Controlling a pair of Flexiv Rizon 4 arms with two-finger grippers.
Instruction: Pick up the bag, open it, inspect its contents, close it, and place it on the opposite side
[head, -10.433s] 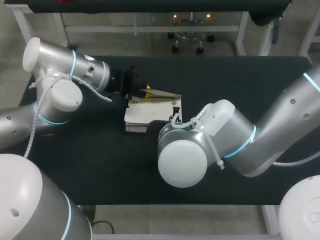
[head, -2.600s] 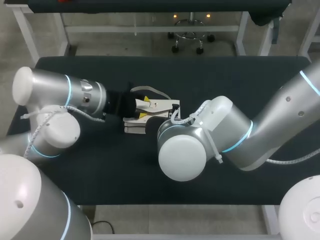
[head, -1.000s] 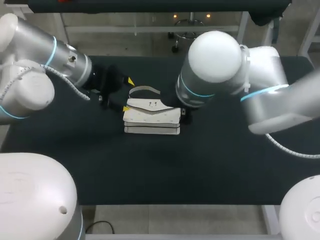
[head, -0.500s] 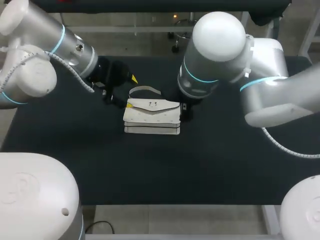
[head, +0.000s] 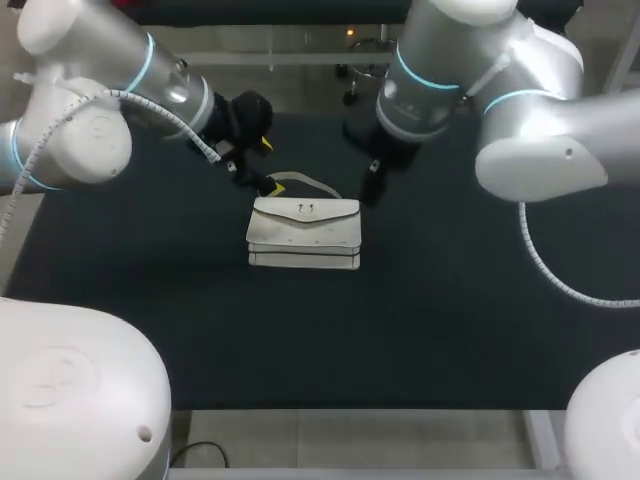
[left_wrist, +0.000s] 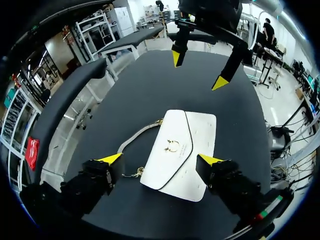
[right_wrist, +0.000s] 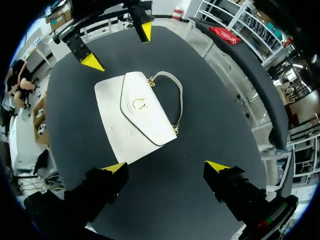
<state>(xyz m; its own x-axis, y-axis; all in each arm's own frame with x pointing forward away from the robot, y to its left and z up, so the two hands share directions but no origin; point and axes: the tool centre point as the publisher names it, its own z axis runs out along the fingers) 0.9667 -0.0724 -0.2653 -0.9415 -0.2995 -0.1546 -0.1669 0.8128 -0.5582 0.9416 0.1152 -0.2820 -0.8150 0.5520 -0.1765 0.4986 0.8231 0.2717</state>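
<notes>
A white handbag (head: 304, 232) lies flat on the black table (head: 480, 300), flap down with a gold clasp, its strap (head: 300, 182) looped on the far side. My left gripper (head: 270, 166) hangs open above the bag's far left corner, touching nothing. My right gripper (head: 362, 165) hangs open above the far right corner, also empty. In the left wrist view the bag (left_wrist: 180, 147) lies below my open left gripper (left_wrist: 160, 160), with the right gripper (left_wrist: 198, 70) beyond it. In the right wrist view the bag (right_wrist: 135, 115) lies ahead of my right gripper (right_wrist: 166, 167), and the left gripper (right_wrist: 119, 46) is opposite.
Nothing else lies on the black table. Bare cloth stretches to the left (head: 120, 290) and right of the bag, up to the table's near edge (head: 350, 408).
Both arms have lifted and drawn back from the bag toward the table's far side. The bag, its flap down, has stayed where it was.
</notes>
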